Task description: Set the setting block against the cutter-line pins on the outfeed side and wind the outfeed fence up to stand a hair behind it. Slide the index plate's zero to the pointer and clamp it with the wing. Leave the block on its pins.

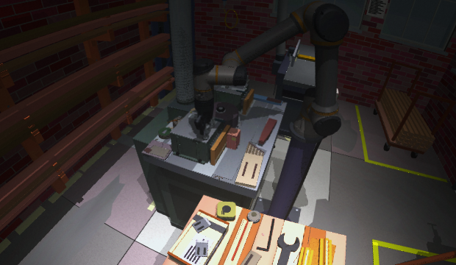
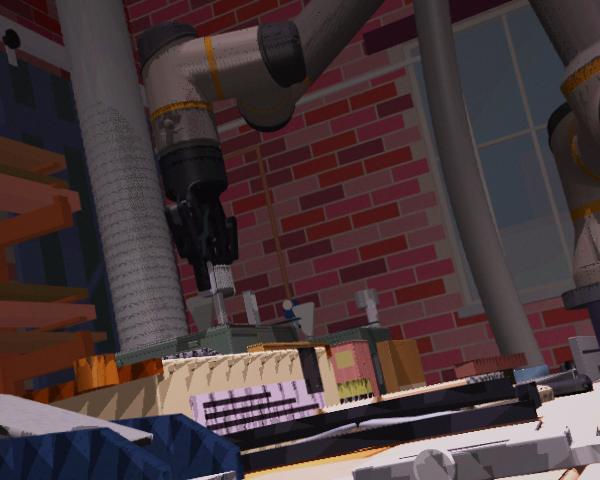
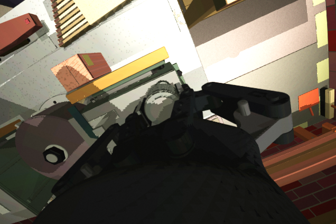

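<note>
The index plate and its pointer are hidden behind my wrist and the fence body. The knurled fence knob (image 3: 160,101) (image 2: 222,279) stands upright on a thin stem on the near, outfeed end of the green fence assembly (image 1: 191,145), and it is held in my closed gripper (image 3: 163,104) (image 2: 215,281) (image 1: 201,130), which comes straight down on it. The pink setting block (image 3: 80,69) (image 1: 233,138) (image 2: 353,369) stands on the table against the orange fence face (image 3: 116,76) (image 1: 220,144). A second knurled knob (image 2: 366,299) stands further right, and the cutter head disc (image 3: 51,139) lies beside the fence.
The grey ribbed dust hose (image 2: 127,217) rises close behind my wrist. A featherboard (image 1: 250,165), a red push block (image 1: 267,130) and a small paper pad (image 1: 158,150) lie on the table top. A tool tray (image 1: 257,239) sits in front, and timber racks (image 1: 66,92) line the left wall.
</note>
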You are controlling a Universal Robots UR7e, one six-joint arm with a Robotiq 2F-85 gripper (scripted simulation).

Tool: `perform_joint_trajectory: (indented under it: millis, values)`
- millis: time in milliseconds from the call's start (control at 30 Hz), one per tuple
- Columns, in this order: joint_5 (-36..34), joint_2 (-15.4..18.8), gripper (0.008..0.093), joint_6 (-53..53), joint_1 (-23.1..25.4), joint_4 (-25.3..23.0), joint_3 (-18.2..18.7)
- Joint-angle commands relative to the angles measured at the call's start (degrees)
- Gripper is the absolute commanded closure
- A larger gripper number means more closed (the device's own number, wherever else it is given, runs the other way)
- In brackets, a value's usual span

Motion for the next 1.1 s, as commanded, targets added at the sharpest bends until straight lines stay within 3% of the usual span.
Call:
perform_joint_trajectory:
  millis: [0, 500, 1067]
  values:
    - [0.00, -0.03, 0.0781, 0.00, 0.00, -0.03, -0.02]
    - [0.00, -0.03, 0.0931, 0.00, 0.00, -0.03, -0.02]
    - [0.00, -0.03, 0.0934, 0.00, 0.00, -0.01, -0.03]
